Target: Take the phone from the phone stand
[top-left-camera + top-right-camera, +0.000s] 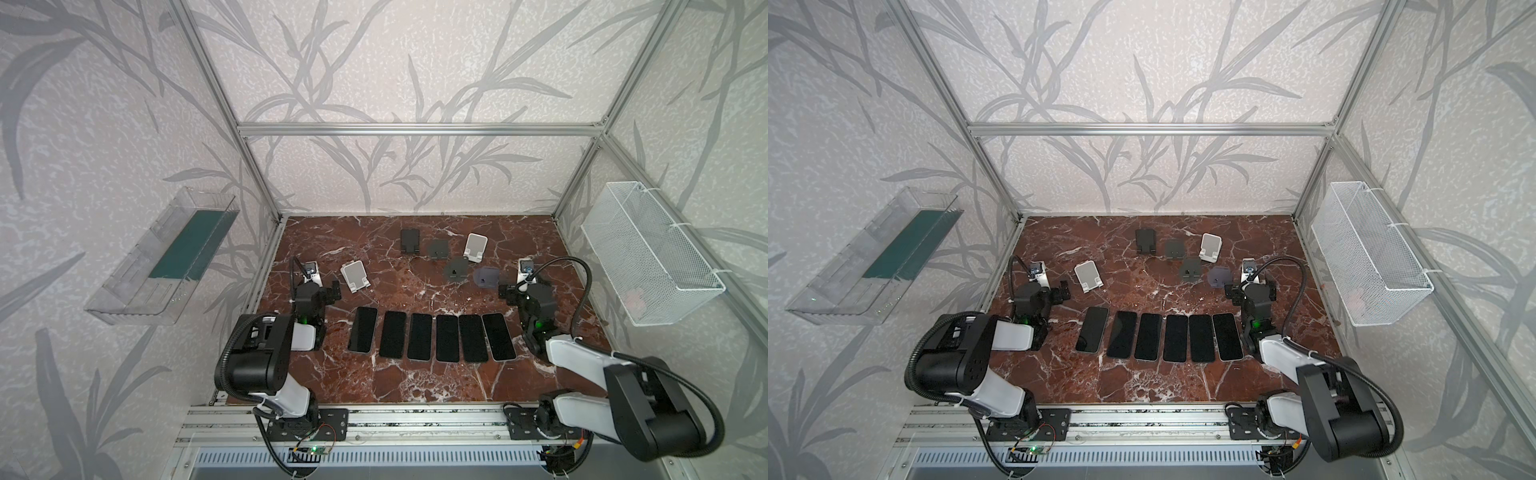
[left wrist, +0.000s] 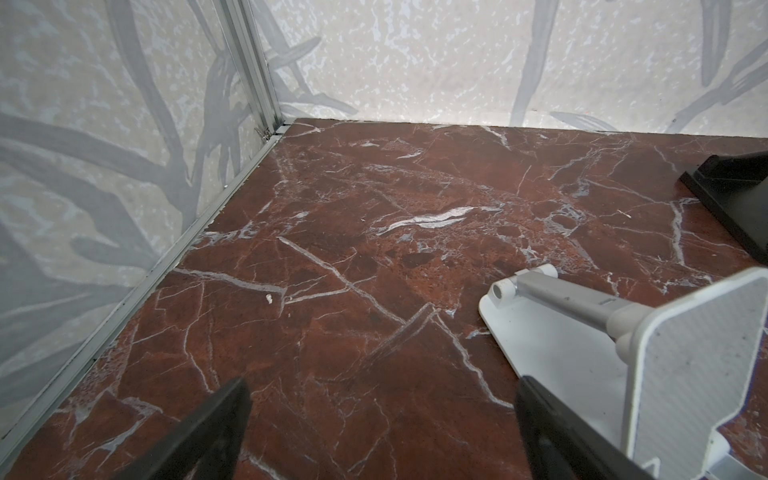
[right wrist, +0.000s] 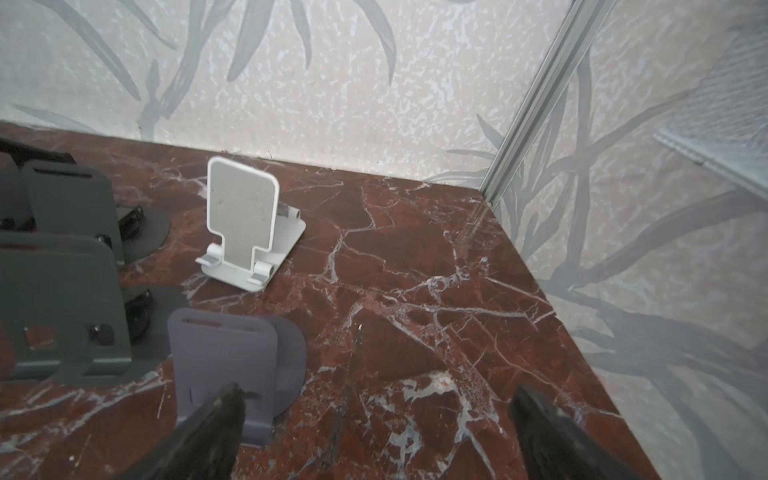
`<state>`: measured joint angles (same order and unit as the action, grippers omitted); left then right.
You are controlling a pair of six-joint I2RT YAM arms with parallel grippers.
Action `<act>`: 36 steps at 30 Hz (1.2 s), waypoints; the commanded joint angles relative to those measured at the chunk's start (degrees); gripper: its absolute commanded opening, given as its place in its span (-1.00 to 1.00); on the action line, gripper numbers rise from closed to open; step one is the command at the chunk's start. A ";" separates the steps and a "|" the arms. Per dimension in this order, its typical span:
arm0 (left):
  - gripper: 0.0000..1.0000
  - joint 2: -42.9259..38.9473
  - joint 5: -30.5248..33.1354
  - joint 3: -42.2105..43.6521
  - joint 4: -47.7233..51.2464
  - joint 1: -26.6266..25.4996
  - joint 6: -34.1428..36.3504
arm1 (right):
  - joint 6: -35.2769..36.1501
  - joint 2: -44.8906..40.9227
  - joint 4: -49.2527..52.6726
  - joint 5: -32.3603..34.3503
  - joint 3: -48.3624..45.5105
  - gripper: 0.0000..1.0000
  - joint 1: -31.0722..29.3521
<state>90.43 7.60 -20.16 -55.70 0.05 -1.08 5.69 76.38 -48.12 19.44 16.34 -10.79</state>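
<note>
Inspecting the cell, you will find six phones (image 1: 419,336) lying flat, dark faces up, side by side in one row across the middle of the marble table (image 1: 415,386); both top views show the row between the two arms. All six lie on the marble itself, apart from the stands behind them. Note those in turn: a near white stand (image 1: 355,276) toward the left, a black stand (image 1: 409,241) at the back, a dark grey stand (image 1: 438,248) beside it, a second dark grey stand (image 1: 456,268) nearer the row, a far white stand (image 1: 476,246) at the back right, and a lavender stand (image 1: 486,277) on the right. Your left gripper (image 2: 382,390) has its jaws spread wide with nothing between them, over bare marble near the table's left edge. The near white stand sits just beside one of its fingers (image 2: 552,424). Your right gripper (image 3: 378,395) is likewise spread wide and holds nothing. The lavender stand sits just beside it, and whether a finger touches that stand cannot be told from the wrist view.
</note>
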 commanded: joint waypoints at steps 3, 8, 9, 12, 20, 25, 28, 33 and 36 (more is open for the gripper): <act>0.98 -0.26 0.31 -0.58 -0.64 -0.05 0.69 | -1.42 13.90 -31.40 1.78 -6.00 0.98 0.42; 0.98 -0.26 0.31 -0.58 -0.63 -0.03 0.64 | 0.45 16.65 -29.84 -5.35 -5.08 0.98 0.19; 0.98 -0.26 0.27 -0.58 -0.60 0.02 0.64 | 1.74 19.15 -31.96 -4.97 -3.92 0.98 -0.11; 0.98 -0.26 0.33 -0.60 -0.58 -0.01 0.65 | 3.04 17.20 -27.31 -1.63 -2.99 0.98 -2.66; 0.98 -0.27 0.23 -0.66 -0.47 0.04 0.65 | 3.57 17.62 -25.07 -1.77 -1.21 0.98 -2.57; 0.99 -0.32 0.23 -0.65 -0.54 0.03 0.64 | 3.51 17.45 -24.71 -1.75 -1.22 0.98 -2.52; 0.98 -0.28 0.17 -0.67 -0.53 0.04 0.64 | 3.52 17.49 -24.75 -1.78 -1.21 0.98 -2.55; 0.98 -0.26 0.22 -0.71 -0.55 0.10 0.64 | 3.53 17.56 -24.83 -1.76 -1.20 0.98 -2.57; 0.98 -0.26 0.16 -0.69 -0.47 0.06 0.67 | 3.52 17.57 -24.81 -1.76 -1.15 0.98 -2.55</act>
<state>90.45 7.60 -20.16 -55.70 0.05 -1.08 8.71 93.95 -71.72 17.02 14.52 -13.41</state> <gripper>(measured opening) 0.991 0.992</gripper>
